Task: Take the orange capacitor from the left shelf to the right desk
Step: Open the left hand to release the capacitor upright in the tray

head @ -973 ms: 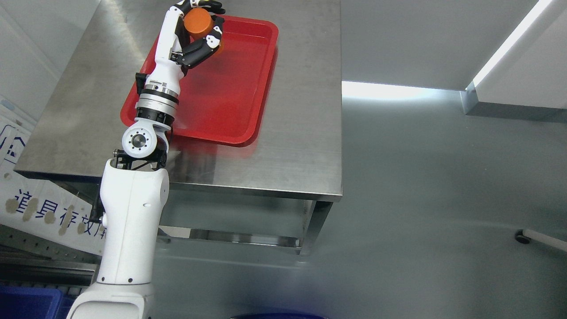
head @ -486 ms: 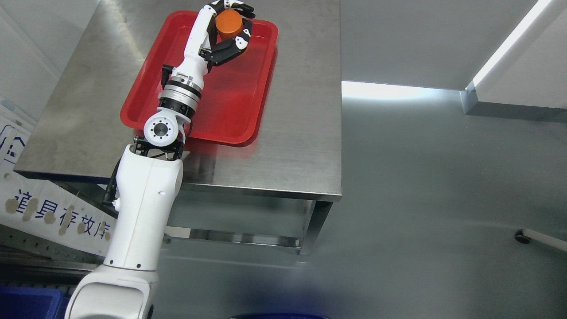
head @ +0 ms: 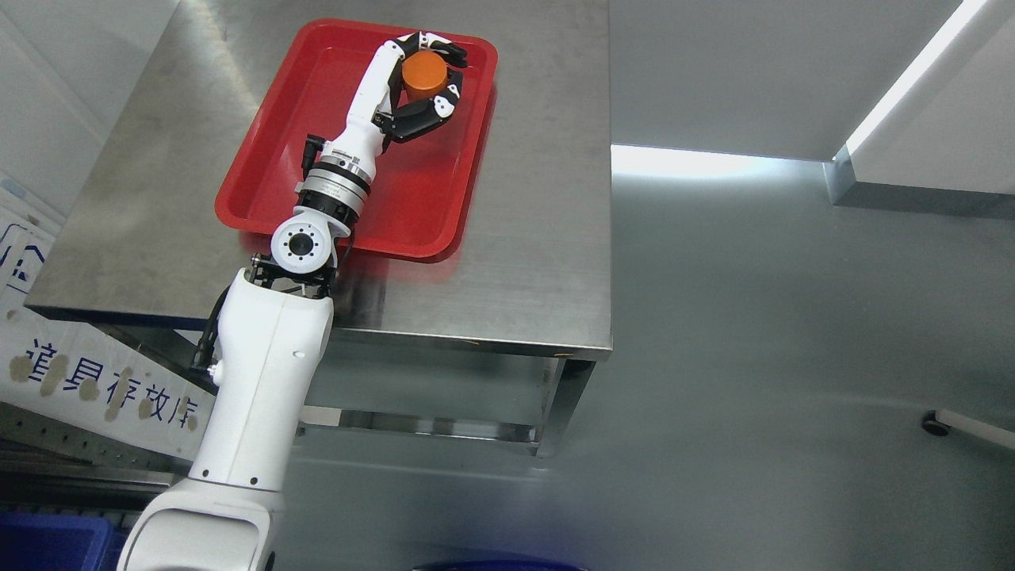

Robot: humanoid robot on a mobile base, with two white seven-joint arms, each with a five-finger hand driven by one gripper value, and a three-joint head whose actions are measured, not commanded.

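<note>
My left hand [head: 428, 75] reaches from the lower left over the far right part of the red tray [head: 270, 166]. Its black and white fingers [head: 444, 99] are curled around an orange cylindrical capacitor [head: 422, 71], whose flat top faces the camera. Whether the capacitor touches the tray floor cannot be told. The tray lies on a steel table [head: 539, 238] and holds nothing else that shows. My right arm is out of view.
The steel table has a lower shelf [head: 412, 424] and ends at its right edge, past which lies grey floor [head: 793, 357]. A white sign with blue characters [head: 79, 381] and a blue bin [head: 47, 543] sit at the lower left.
My left hand has carried the capacitor to the right, from the tray's far left-middle to its far right corner, and slightly toward me. The forearm has swung right with it.
</note>
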